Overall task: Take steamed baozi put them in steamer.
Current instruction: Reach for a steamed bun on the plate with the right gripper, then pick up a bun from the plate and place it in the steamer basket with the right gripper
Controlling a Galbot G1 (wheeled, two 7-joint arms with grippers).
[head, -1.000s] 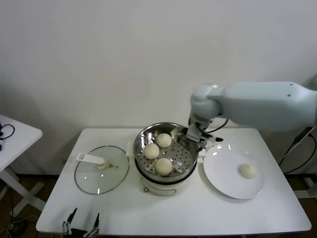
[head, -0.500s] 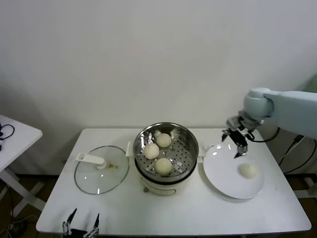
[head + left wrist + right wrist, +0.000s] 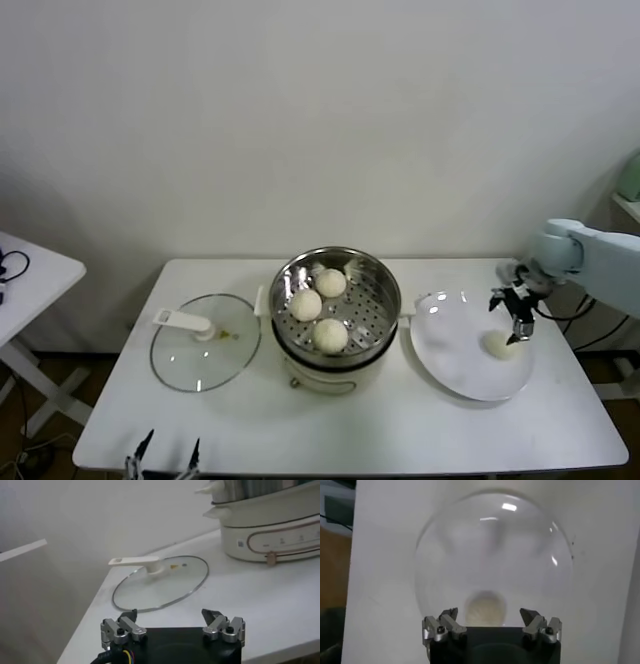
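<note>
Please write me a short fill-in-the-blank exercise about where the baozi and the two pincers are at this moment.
1. The steamer holds ____ baozi.
2. The last baozi lies on the white ____.
3. The right pincer, open, hovers above that ____.
4. The left pincer waits open near the glass ____.

Missing words: three; plate; baozi; lid

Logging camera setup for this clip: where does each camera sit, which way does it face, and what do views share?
Head: looks down at the table; right gripper over the last baozi.
Left wrist: low at the table edge, facing the glass lid and steamer; left gripper open.
Right wrist: looks down on the plate and baozi; jaws open.
Shared: head and right wrist show plate and baozi.
</note>
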